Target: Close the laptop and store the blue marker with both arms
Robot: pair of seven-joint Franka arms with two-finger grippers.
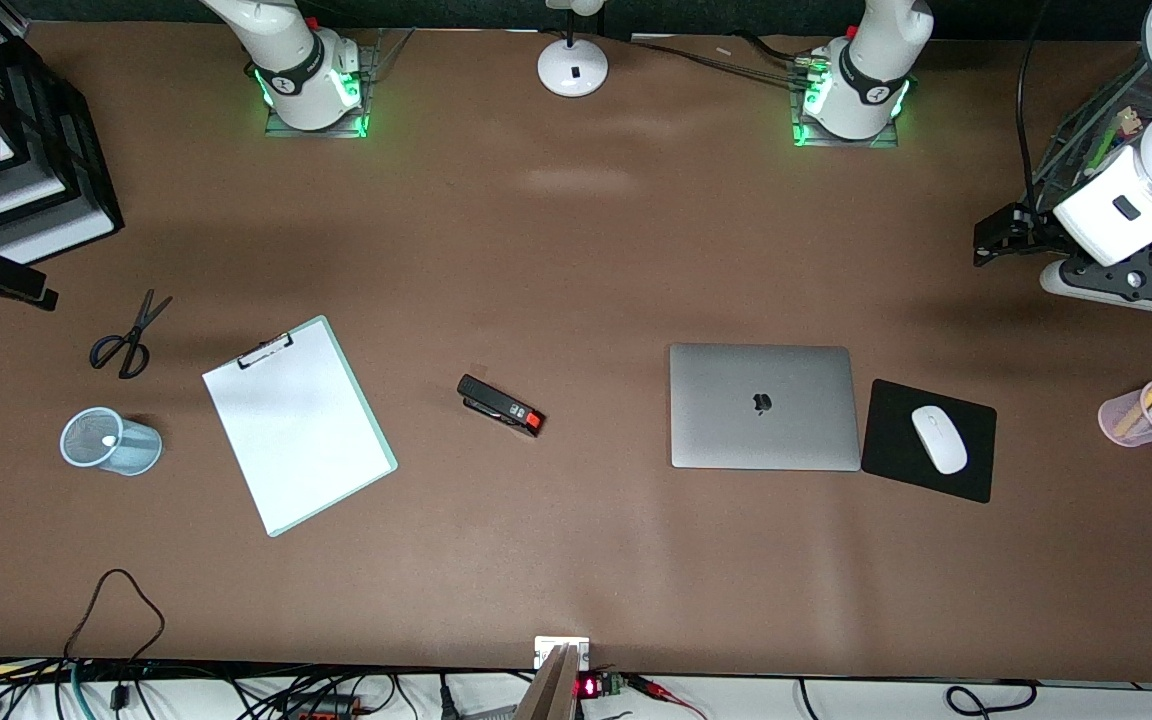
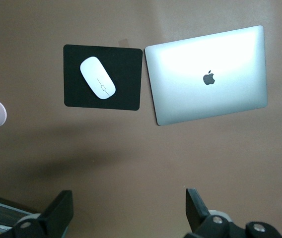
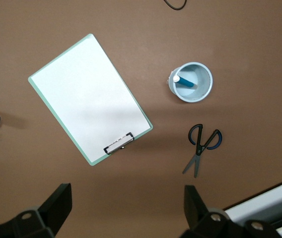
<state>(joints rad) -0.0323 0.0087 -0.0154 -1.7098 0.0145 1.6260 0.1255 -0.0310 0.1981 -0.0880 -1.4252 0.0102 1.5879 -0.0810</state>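
Note:
The silver-grey laptop (image 1: pixel 763 405) lies shut on the table, its lid with the dark apple logo facing up; it also shows in the left wrist view (image 2: pixel 208 74). The blue marker (image 3: pixel 185 82) stands inside a pale-blue mesh cup (image 3: pixel 203 82) near the right arm's end of the table (image 1: pixel 111 442). My left gripper (image 1: pixel 998 238) (image 2: pixel 128 213) is open and empty, up over bare table at the left arm's end. My right gripper (image 1: pixel 1 280) (image 3: pixel 128 210) is open and empty, up over bare table at the right arm's end.
A black mouse mat (image 1: pixel 886 440) with a white mouse (image 1: pixel 939 438) lies beside the laptop. A pink pen cup (image 1: pixel 1151 410), a stapler (image 1: pixel 501 405), a clipboard (image 1: pixel 296 425), scissors (image 1: pixel 129 338), a lamp base (image 1: pixel 572 65) and black trays (image 1: pixel 36 150) are also here.

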